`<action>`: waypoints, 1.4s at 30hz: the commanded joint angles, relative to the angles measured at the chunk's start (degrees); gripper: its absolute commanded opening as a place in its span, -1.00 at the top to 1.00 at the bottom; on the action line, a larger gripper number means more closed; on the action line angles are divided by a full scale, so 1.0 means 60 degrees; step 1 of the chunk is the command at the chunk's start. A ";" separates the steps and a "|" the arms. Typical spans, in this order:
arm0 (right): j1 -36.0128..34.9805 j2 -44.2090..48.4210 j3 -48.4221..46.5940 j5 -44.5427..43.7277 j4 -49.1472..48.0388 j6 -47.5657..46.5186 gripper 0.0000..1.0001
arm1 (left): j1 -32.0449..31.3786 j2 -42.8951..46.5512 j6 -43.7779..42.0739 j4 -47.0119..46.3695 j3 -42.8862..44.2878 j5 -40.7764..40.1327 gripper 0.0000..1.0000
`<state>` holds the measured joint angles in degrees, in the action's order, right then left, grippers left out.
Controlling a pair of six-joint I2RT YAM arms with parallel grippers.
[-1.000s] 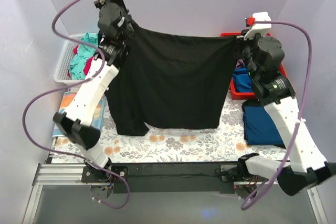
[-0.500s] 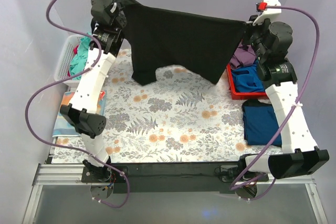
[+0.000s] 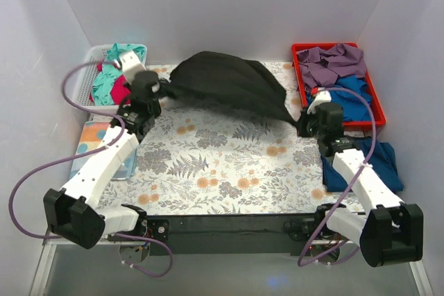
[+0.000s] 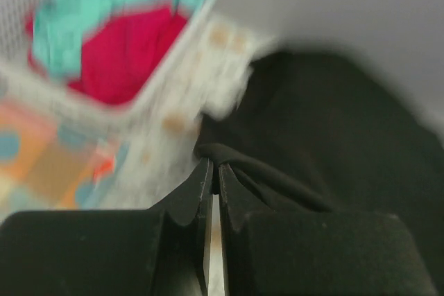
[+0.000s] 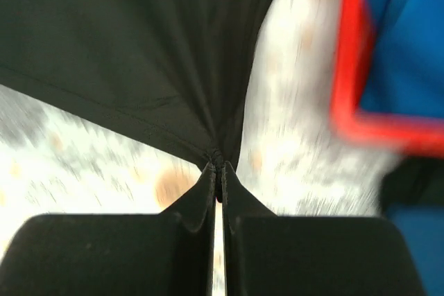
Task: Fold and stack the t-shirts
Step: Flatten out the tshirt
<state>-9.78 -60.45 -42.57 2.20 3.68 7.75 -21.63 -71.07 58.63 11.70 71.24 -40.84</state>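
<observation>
The large black t-shirt point(image 3: 225, 84) hangs in a billowed sheet low over the far middle of the floral table, stretched between both grippers. My left gripper point(image 3: 161, 90) is shut on its left edge; the left wrist view shows a black fold point(image 4: 229, 157) pinched between the jaws. My right gripper point(image 3: 300, 126) is shut on its right corner, which bunches at the jaw tips in the right wrist view point(image 5: 219, 154). A dark blue t-shirt point(image 3: 357, 164) lies at the right edge of the table. Teal point(image 3: 107, 81) and magenta point(image 3: 119, 89) shirts lie in the left basket.
A white mesh basket point(image 3: 82, 84) stands at the far left. A red bin point(image 3: 298, 57) with purple and blue cloth stands at the far right. A pale dotted cloth point(image 3: 90, 136) lies at the left edge. The floral sheet point(image 3: 222, 164) covers the table.
Both arms have swung down from high up and forward. The black shirt has dropped from hanging spread in the air to billowing low over the far table.
</observation>
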 commanded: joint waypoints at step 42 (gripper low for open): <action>0.0063 0.2120 0.2334 -0.0908 0.1481 0.2664 0.97 | -0.0277 0.1284 0.5390 0.2693 -0.3892 0.0772 1.00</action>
<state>-9.74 -49.08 -24.51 -1.72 13.21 23.88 -23.07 -62.89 93.32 30.17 43.38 -32.62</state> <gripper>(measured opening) 0.030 0.021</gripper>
